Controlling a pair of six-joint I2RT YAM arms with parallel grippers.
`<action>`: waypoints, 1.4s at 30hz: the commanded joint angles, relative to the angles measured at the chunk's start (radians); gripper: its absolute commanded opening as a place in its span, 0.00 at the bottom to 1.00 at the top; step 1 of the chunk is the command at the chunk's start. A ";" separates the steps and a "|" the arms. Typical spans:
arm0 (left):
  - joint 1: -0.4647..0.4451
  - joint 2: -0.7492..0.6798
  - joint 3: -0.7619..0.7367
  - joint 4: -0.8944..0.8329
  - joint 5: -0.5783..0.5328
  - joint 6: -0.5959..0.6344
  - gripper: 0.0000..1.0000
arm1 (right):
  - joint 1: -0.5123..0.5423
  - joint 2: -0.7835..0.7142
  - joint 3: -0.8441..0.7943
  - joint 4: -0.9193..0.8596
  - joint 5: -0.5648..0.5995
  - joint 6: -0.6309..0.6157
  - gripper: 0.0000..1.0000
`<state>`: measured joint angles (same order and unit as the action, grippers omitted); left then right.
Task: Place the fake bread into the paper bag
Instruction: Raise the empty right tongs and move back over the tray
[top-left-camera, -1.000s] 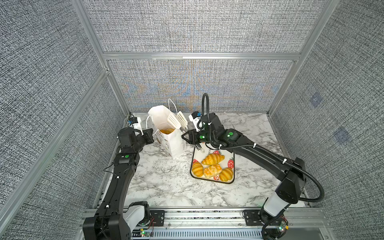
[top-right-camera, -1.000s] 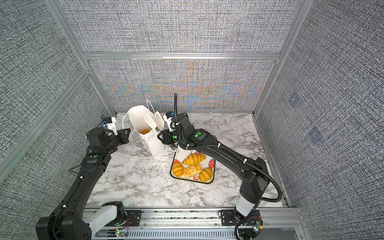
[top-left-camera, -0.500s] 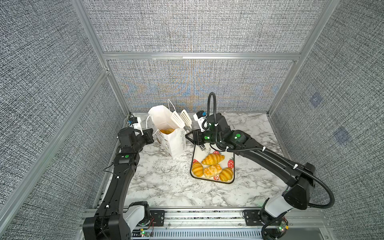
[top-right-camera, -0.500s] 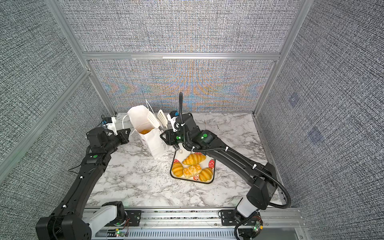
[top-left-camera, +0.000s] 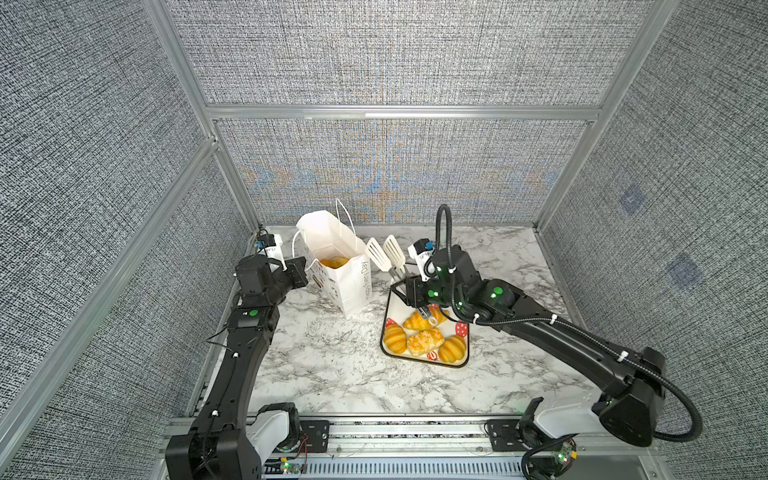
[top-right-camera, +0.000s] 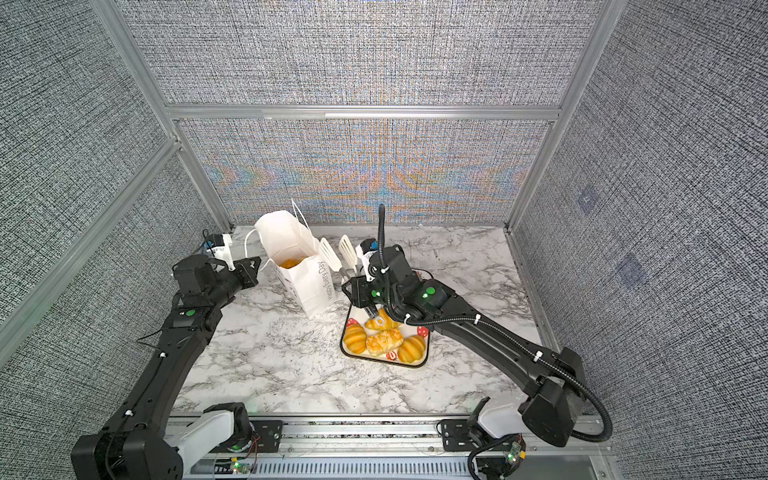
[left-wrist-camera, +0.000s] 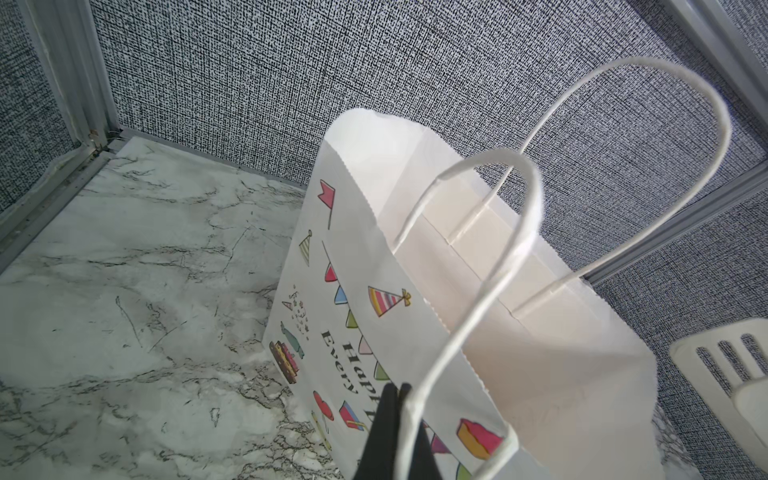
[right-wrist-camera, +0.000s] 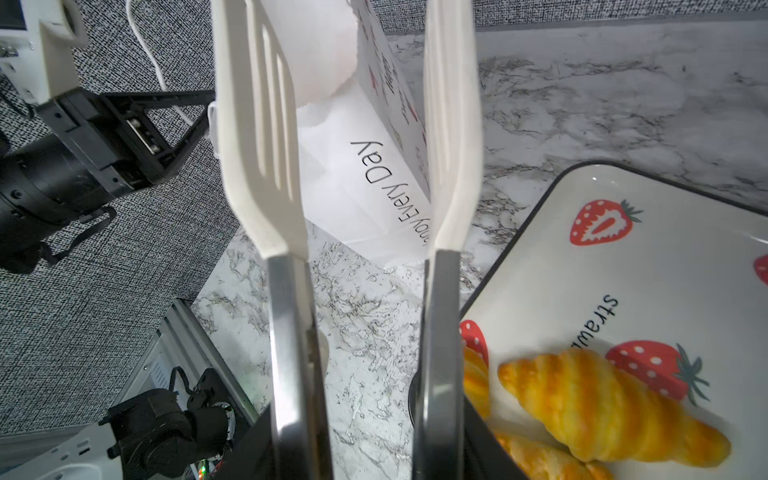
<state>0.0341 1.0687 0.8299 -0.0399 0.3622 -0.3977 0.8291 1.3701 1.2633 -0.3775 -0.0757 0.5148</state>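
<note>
Toward the back left corner of the marble-patterned bench (top-left-camera: 332, 374) stands a tall white paper bag (top-left-camera: 345, 282) with thin white cord handles, upright and open. On its side grey letters read "Happy Every Day". The face seen in the left wrist view carries small coloured pictures: party hats, flags, a cake. Inside it, in both top views, lie glossy golden-orange pieces of fake bread (top-left-camera: 334, 262); how many, I cannot tell. The left fingers (left-wrist-camera: 384, 419) are pressed together on one of the bag's cord handles, out from the rim.

Right of the bag, near the middle of the bench, lies a white rectangular tray (right-wrist-camera: 582, 266) with a dark rim and red strawberry prints. The letters "straw" can be read on it before a croissant (right-wrist-camera: 602, 403) covers the rest. Also on it are a ridged oval roll (top-left-camera: 395, 337) at its front left, another roll (top-left-camera: 453, 348) at its front right, and a flaky oblong pastry (top-left-camera: 424, 340) between them.

The right fingers (right-wrist-camera: 486, 453) are clamped on the metal handles of white slotted tongs (top-left-camera: 384, 255). The blades stand apart, with nothing between them, just beside the bag's top.
</note>
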 joint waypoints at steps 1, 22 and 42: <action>0.001 -0.003 -0.002 0.013 0.007 -0.001 0.00 | -0.003 -0.042 -0.040 0.002 0.045 0.036 0.48; -0.003 -0.003 0.000 0.014 0.010 -0.002 0.00 | -0.010 -0.333 -0.407 -0.185 0.129 0.281 0.48; -0.003 0.008 -0.003 0.017 0.018 -0.007 0.00 | 0.075 -0.657 -0.599 -0.527 0.220 0.541 0.48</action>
<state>0.0307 1.0740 0.8299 -0.0395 0.3691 -0.4122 0.8921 0.7204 0.6697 -0.8562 0.1188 0.9848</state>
